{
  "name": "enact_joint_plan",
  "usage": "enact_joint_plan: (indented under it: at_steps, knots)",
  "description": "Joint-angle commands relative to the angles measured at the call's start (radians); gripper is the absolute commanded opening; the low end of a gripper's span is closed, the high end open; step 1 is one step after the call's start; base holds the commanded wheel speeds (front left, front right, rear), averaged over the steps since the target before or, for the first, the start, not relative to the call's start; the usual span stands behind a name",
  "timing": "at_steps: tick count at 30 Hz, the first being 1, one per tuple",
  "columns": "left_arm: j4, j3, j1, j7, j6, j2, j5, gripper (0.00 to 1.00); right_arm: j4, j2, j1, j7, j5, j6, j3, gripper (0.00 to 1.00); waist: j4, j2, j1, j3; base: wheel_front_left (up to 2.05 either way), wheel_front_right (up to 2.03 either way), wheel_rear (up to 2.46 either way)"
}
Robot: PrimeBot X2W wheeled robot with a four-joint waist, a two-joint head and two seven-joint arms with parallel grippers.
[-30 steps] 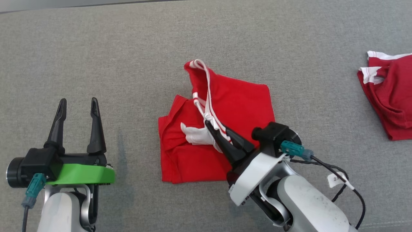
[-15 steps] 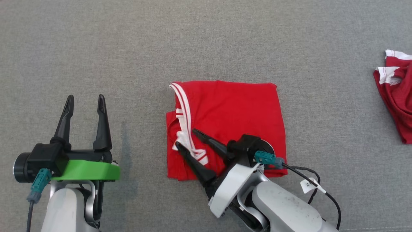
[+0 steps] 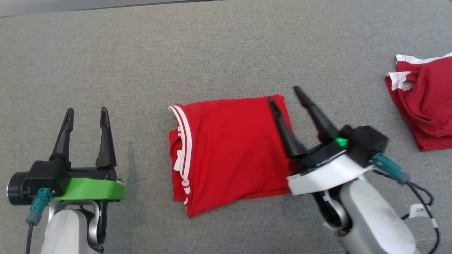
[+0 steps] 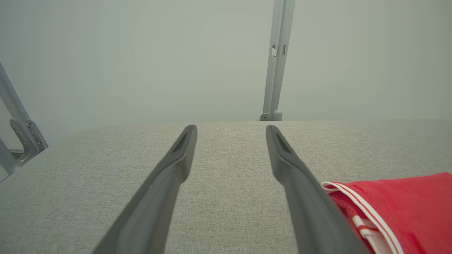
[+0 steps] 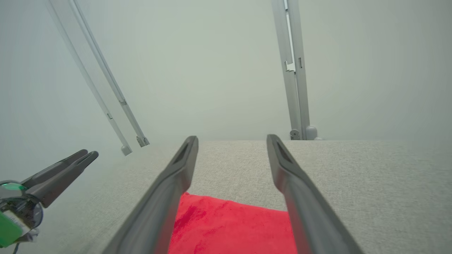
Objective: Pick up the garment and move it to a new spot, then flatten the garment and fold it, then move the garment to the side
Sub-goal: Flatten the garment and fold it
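Note:
The garment [image 3: 229, 148] is a red top with white striped trim, lying folded into a rough rectangle at the middle of the grey table [image 3: 226, 53]. My right gripper [image 3: 285, 94] is open above the fold's right edge, holding nothing; red cloth [image 5: 229, 225] lies under its fingers in the right wrist view. Off to the left, my left gripper [image 3: 84, 113] stands open and empty, well apart from the garment. In the left wrist view the trimmed edge [image 4: 388, 211] of the garment lies to the right of the left gripper [image 4: 231, 130].
A second red garment [image 3: 423, 102] with white trim lies crumpled at the table's right edge. Pale metal frame posts [image 5: 293, 70] stand behind the far edge of the table. The left gripper [image 5: 88, 155] shows at the right wrist view's left.
My right gripper has opened and let go of the white-trimmed edge, then swung from the garment's left part to its right edge. The garment now lies flat and folded. The head camera shifted.

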Motion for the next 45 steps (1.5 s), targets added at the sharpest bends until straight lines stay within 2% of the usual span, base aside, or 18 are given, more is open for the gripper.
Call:
enact_joint_plan:
  at_steps: [1, 6, 11, 27, 45]
  knots:
    - [-0.001, 0.005, 0.007, -0.003, 0.004, 0.008, 0.009, 1.0, -0.009, -0.011, 0.019, -0.001, -0.013, 0.0, -0.03, 1.0, -0.012, 0.0, 0.0, -0.013, 0.0, 0.0, 0.0]
    - [0.0, 0.017, 0.034, -0.003, 0.014, 0.016, 0.011, 1.0, -0.032, -0.052, 0.093, 0.024, -0.066, 0.0, -0.241, 1.0, -0.021, 0.0, 0.0, -0.052, 0.0, 0.0, 0.0]
    - [0.001, 0.025, 0.069, 0.001, 0.019, 0.026, 0.001, 1.0, -0.026, -0.089, 0.153, 0.051, -0.083, 0.0, -0.329, 1.0, -0.019, 0.0, 0.0, -0.104, 0.0, 0.0, 0.0]
    - [-0.008, 0.012, 0.223, 0.066, 0.007, 0.064, -0.014, 1.0, -0.017, -0.101, 0.321, 0.121, -0.069, 0.0, -0.356, 1.0, -0.009, 0.0, 0.0, -0.279, 0.0, 0.0, 0.0]
    - [-0.044, 0.001, 0.258, 0.116, 0.013, 0.083, -0.037, 1.0, -0.046, -0.085, 0.37, 0.149, -0.064, 0.0, -0.383, 1.0, -0.011, 0.0, 0.0, -0.303, 0.0, 0.0, 0.0]
